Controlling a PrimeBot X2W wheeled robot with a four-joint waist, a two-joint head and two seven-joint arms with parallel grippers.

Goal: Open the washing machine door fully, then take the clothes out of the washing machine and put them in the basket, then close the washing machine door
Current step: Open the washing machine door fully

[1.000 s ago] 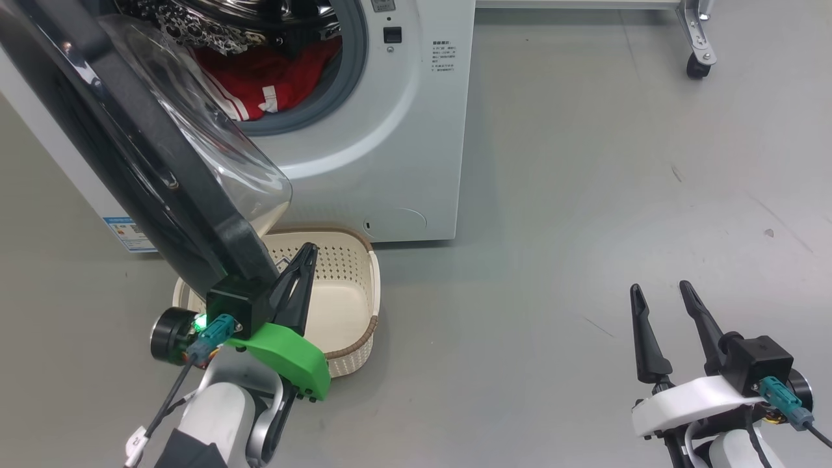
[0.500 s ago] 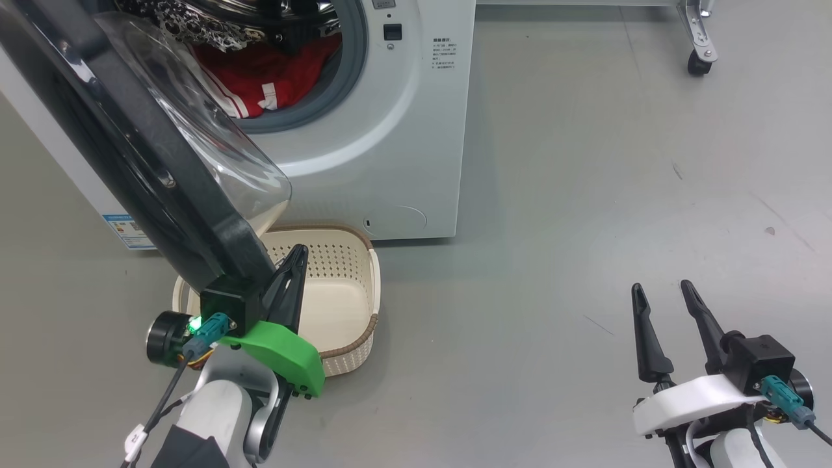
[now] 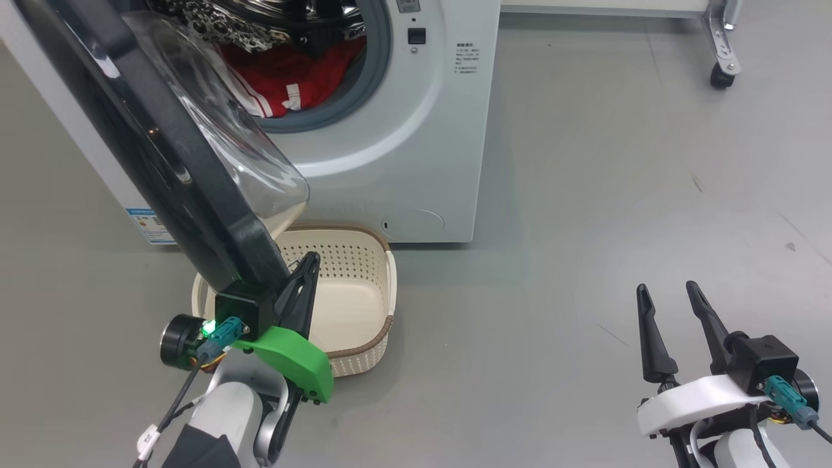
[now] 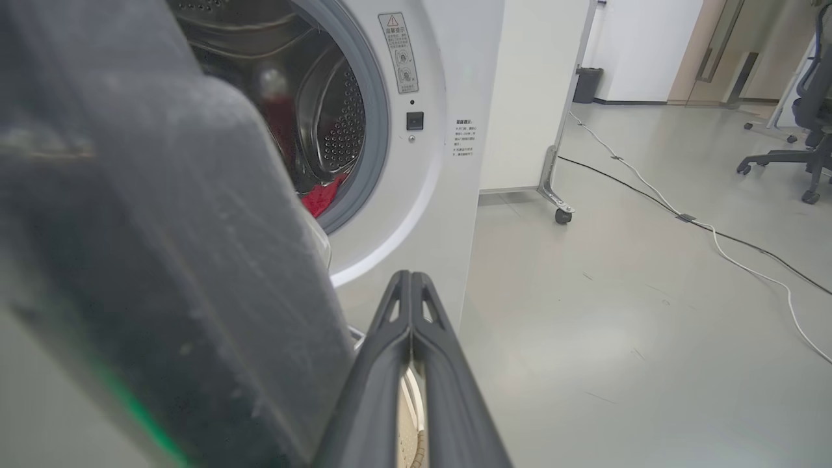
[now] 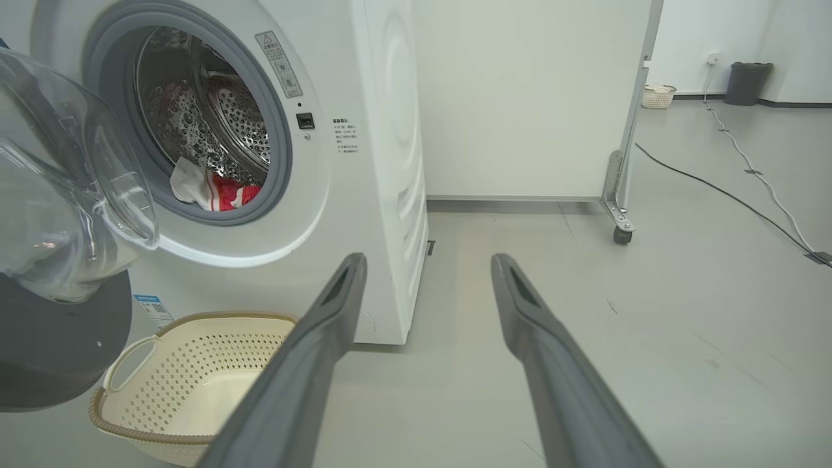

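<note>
Head camera: high, looking down on washing machine (image 3: 422, 162) front and basket (image 3: 351, 305). Left wrist camera: low, hard against the door (image 4: 162, 260). Right wrist camera: low, farther right. All share the drum (image 3: 221, 26).

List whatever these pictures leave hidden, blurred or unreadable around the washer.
- Clothes: head view, mostly hidden by the washing machine door and drum rim.
- Basket: head view, left part covered by the door and left gripper.
- Contact: left wrist view, the door is a close blur; whether the shut gripper touches it is unclear.
- Printed text on the washing machine: head view, too small to read.
</note>
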